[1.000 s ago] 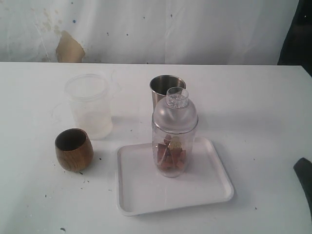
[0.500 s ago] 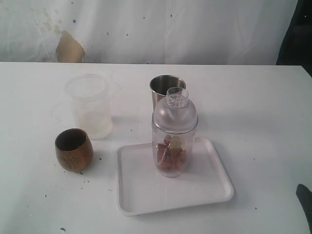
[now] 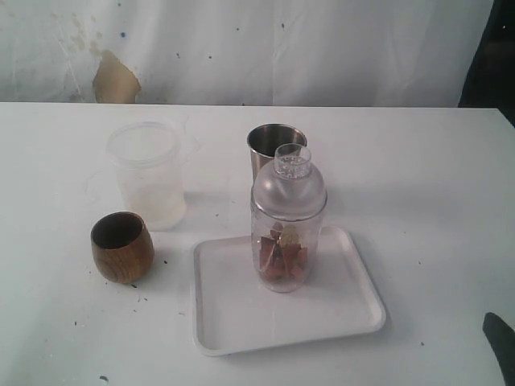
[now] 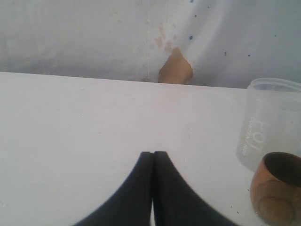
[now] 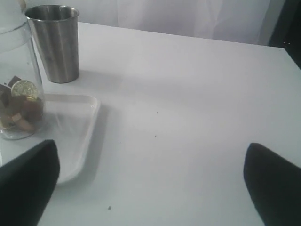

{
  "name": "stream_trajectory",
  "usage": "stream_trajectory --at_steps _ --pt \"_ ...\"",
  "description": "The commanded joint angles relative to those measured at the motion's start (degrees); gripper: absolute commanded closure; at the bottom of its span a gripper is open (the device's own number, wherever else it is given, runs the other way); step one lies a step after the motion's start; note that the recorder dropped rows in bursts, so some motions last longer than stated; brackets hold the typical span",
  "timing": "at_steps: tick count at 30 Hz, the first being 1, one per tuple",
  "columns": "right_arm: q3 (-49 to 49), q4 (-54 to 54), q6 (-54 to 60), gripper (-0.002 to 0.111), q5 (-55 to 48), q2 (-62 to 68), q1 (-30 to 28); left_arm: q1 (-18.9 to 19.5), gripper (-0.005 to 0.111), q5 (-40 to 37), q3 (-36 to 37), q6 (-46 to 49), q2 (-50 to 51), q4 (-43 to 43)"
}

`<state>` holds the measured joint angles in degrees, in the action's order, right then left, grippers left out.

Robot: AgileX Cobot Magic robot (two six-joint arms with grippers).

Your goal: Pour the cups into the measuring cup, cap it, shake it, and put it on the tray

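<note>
Presently, in the exterior view, the measuring cup (image 3: 288, 241) stands upright on the tray (image 3: 241, 322), toward its far edge. A domed frosted cap (image 3: 290, 189) is seated on top, and brown pieces plus one gold-coloured disc lie heaped at the bottom behind its clear wall. The steel tumbler (image 3: 269, 145) stands just behind it on the table (image 3: 418, 177). The wooden cup (image 3: 121, 246) sits well left of the tray, near the frosted tub (image 3: 149, 177). Both cups are upright, which suggests the pouring is finished. In the left wrist view, the left gripper (image 4: 153, 157) hangs over bare table, jaws pressed together on nothing. In the right wrist view, the right gripper (image 5: 151, 148) has its jaws spread wide with nothing between them, beside the tray. Judged from this layout, every step appears complete.
</note>
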<state>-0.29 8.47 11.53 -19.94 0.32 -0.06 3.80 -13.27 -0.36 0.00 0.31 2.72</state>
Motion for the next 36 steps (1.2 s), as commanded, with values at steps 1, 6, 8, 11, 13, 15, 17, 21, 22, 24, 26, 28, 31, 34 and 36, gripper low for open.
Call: stream_trajectory --at_steps 1,6,8,11,13,15,17,21,22,24,26,28,31,34,36 --pt "0.3 2.4 -0.3 0.025 -0.2 -0.3 -0.5 0.0 0.107 -0.1 0.4 -0.4 -0.3 -0.2" --pt "0.3 6.0 -0.3 0.081 -1.6 -0.3 -0.5 0.0 0.107 -0.1 0.4 -0.4 -0.3 -0.2" --pt "0.3 6.3 -0.3 0.098 -1.6 -0.3 -0.5 0.0 0.107 -0.1 0.4 -0.4 -0.3 -0.2" --pt "0.3 5.6 0.3 0.108 -1.6 -0.3 -0.5 0.0 0.107 -0.1 0.4 -0.4 -0.3 -0.2" --pt "0.3 5.6 0.3 0.108 -1.6 -0.3 -0.5 0.0 0.107 -0.1 0.4 -0.4 -0.3 -0.2" --pt "0.3 5.6 0.3 0.108 -1.6 -0.3 -0.5 0.0 0.107 -0.1 0.4 -0.4 -0.3 -0.2" --pt "0.3 5.6 0.3 0.108 -1.6 -0.3 -0.5 0.0 0.107 -0.1 0.4 -0.4 -0.3 -0.2" --pt "0.3 5.6 0.3 0.108 -1.6 -0.3 -0.5 0.0 0.107 -0.1 0.4 -0.4 -0.3 -0.2" --pt "0.3 5.6 0.3 0.108 -1.6 -0.3 -0.5 0.0 0.107 -0.1 0.4 -0.4 -0.3 -0.2" --pt "0.3 5.9 0.3 0.108 -1.6 -0.3 -0.5 0.0 0.107 -0.1 0.4 -0.4 -0.3 -0.2" --pt "0.3 5.9 0.3 0.108 -1.6 -0.3 -0.5 0.0 0.107 -0.1 0.4 -0.4 -0.3 -0.2" --pt "0.3 5.9 0.3 0.108 -1.6 -0.3 -0.5 0.0 0.107 -0.1 0.4 -0.4 -0.3 -0.2" --pt "0.3 5.9 0.3 0.108 -1.6 -0.3 -0.5 0.0 0.107 -0.1 0.4 -0.4 -0.3 -0.2" --pt "0.3 6.1 0.3 0.108 -1.6 -0.3 -0.5 0.0 0.107 -0.1 0.4 -0.4 -0.3 -0.2" --pt "0.3 6.1 0.3 0.108 -1.6 -0.3 -0.5 0.0 0.107 -0.1 0.4 -0.4 -0.3 -0.2"
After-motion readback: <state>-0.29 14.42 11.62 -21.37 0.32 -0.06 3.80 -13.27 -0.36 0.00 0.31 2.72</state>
